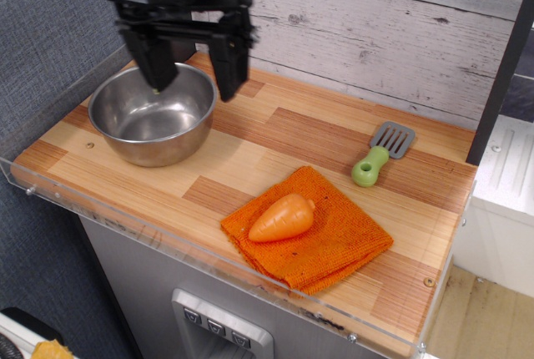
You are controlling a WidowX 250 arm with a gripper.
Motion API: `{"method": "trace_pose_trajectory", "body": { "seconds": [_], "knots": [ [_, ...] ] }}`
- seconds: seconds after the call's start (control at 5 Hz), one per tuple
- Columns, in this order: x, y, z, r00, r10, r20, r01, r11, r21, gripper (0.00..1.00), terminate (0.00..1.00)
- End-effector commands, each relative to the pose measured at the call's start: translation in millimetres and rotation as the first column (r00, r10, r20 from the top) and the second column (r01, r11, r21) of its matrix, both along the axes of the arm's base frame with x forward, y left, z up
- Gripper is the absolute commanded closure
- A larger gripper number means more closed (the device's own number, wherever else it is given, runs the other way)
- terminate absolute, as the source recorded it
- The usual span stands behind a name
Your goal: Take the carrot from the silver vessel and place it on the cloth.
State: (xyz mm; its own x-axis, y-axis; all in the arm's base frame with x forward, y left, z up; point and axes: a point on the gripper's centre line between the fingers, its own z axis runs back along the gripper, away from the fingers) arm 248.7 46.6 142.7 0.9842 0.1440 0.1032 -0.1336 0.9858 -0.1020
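The orange toy carrot (283,218) lies on its side on the folded orange cloth (321,246) near the table's front edge, tip pointing left. The silver bowl (153,112) stands at the left of the table and holds nothing. My gripper (193,80) is open and empty, raised high above the bowl's right rim, well apart from the carrot and cloth. Its two black fingers (231,63) hang down wide apart.
A small spatula with a green handle and grey slotted blade (380,154) lies at the back right of the wooden table (275,138). A clear acrylic lip (167,246) runs along the front and left edges. A plank wall stands behind.
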Motion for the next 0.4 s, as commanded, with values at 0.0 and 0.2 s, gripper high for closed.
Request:
{"method": "trace_pose_trajectory", "body": {
  "seconds": [0.0,0.2],
  "knots": [
    [5.3,1.6,-0.6,0.997,-0.08,0.016,0.079,0.997,0.023,0.0,0.0],
    [6.0,-4.1,-3.2,0.992,-0.123,0.018,0.121,0.991,0.061,0.0,0.0]
  ]
}}
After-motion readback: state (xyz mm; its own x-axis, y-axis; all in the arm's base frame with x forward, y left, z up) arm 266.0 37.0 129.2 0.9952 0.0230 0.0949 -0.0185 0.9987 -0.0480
